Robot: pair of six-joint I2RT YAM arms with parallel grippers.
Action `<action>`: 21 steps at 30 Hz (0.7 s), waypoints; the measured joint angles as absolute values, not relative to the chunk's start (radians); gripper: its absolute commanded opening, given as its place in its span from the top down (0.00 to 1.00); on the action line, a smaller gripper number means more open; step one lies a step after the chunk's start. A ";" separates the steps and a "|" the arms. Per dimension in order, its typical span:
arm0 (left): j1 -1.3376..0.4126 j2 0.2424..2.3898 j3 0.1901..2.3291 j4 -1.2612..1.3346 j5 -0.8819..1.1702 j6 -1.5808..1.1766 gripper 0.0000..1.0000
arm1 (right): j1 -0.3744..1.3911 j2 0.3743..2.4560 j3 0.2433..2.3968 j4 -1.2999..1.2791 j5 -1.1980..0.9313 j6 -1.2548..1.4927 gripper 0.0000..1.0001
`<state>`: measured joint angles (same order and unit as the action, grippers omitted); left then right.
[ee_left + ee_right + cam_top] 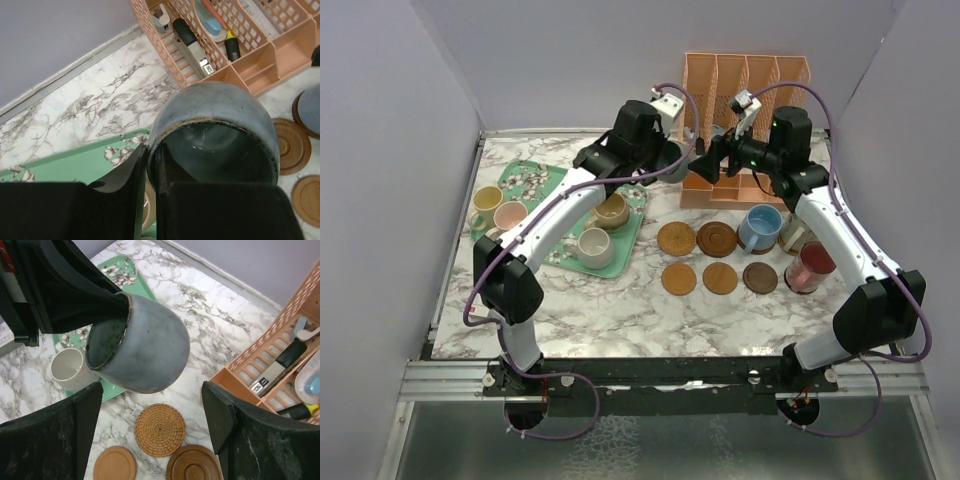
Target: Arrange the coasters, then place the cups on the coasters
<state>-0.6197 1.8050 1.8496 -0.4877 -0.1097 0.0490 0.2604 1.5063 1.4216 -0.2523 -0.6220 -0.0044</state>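
The left end effector (150, 165) is clenched on the rim of the grey-teal cup (215, 120), holding it aloft just off the far right corner of the green tray (75, 167). The cup's long axis is tipped well off upright, mouth back toward the left arm. The right end effector (152, 387) faces it, released and spread wide, with a finger on each flank but not touching (a handover, I judge). Bare coasters (160, 430) lie right of the tray on the marbled surface (620, 310). Plain lilac walls surround it.

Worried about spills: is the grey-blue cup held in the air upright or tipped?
Tipped. The grey-blue cup, pinched at its rim by the left gripper, hangs with its mouth facing sideways.
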 measured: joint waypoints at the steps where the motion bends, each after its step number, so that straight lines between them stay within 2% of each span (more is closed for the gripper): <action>1: -0.633 1.806 1.849 -0.479 -0.141 0.028 1.00 | 0.261 1.503 1.408 -0.249 -0.622 0.007 0.21; 9: -0.757 1.819 1.841 -0.427 -0.402 -0.071 1.00 | 0.266 1.502 1.385 -0.249 -0.619 0.059 0.23; 21: -0.865 1.837 1.802 -0.379 -0.677 -0.102 1.00 | 0.281 1.503 1.383 -0.247 -0.489 0.102 0.41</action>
<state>-0.8650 1.8370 1.8019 -0.3786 -0.6773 -0.1024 0.2806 1.5032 1.3830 -0.2470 -0.4889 0.1020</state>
